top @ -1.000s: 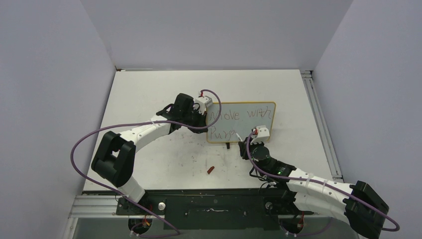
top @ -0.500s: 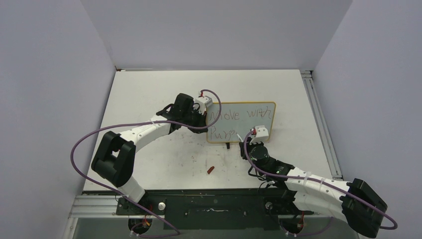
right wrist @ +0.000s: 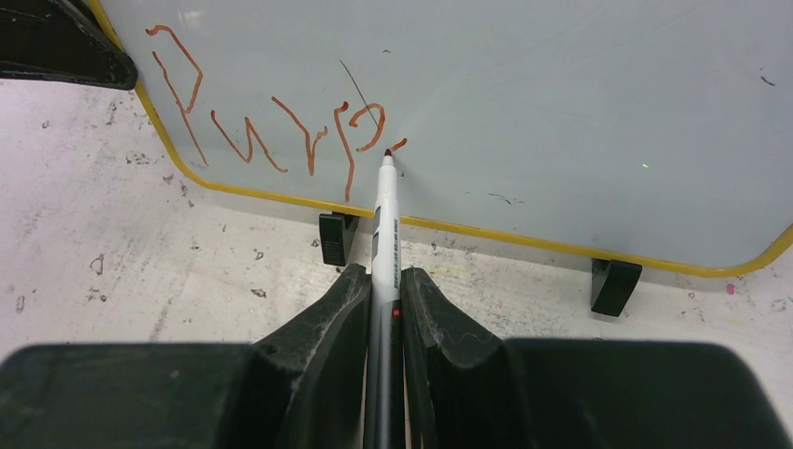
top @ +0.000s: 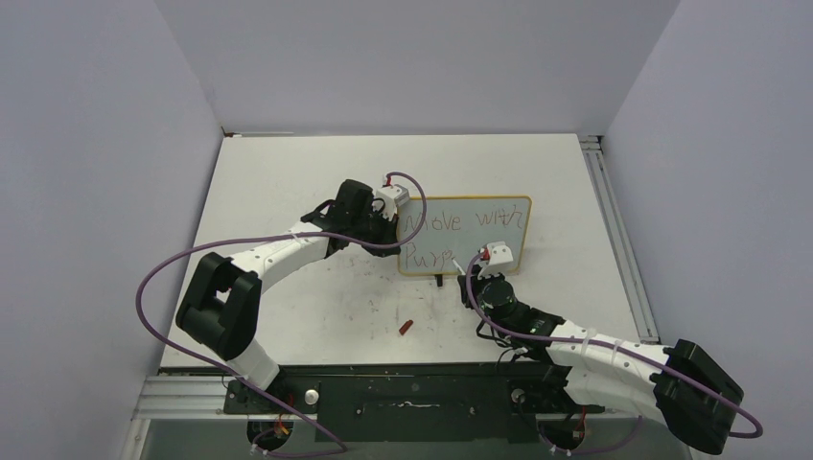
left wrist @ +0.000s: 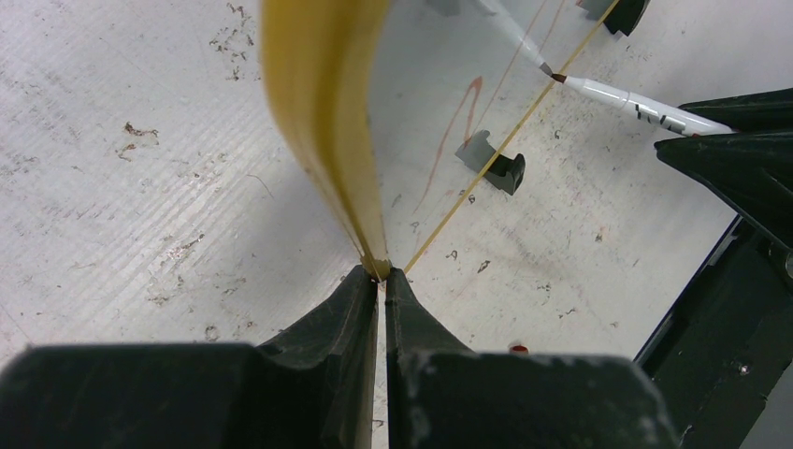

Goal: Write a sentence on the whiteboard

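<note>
Two black grippers clenched, left gripper [left wrist: 382,277] on edge of yellow-framed glossy whiteboard [right wrist: 580,103], right gripper [right wrist: 383,281] around white marker pen [right wrist: 384,229], tip against board beside reddish-brown handwritten sentence [right wrist: 290,119].

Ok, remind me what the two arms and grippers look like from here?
Both arms have white links with bulky black joints: left arm, right arm. A purple cable loops along each. Each wrist carries a small white camera box with a red plug. The left gripper and right gripper have black, wedge-shaped fingers.
</note>
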Available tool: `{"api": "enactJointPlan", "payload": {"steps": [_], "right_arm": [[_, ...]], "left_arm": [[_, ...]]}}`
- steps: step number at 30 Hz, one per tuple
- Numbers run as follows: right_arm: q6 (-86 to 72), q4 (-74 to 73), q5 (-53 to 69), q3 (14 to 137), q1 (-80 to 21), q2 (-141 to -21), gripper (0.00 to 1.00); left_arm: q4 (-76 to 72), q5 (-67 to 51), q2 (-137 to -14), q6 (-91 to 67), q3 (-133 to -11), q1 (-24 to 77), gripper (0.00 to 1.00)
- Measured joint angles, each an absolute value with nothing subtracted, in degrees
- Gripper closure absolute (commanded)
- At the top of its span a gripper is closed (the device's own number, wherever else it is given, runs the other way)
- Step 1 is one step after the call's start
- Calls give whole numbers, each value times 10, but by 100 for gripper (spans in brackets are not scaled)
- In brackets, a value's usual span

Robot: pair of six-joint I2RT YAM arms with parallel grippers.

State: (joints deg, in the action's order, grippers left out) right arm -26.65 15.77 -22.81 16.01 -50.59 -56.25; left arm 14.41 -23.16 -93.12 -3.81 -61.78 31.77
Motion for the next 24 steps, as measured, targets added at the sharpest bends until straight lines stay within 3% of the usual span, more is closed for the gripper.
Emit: {"api": "enactJointPlan", "payload": {"steps": [24], "right_arm": [[-293,133,-234,160,-506,-562,95]], "left_arm": [[144,-232,-931,-38,-618,318,100]]}}
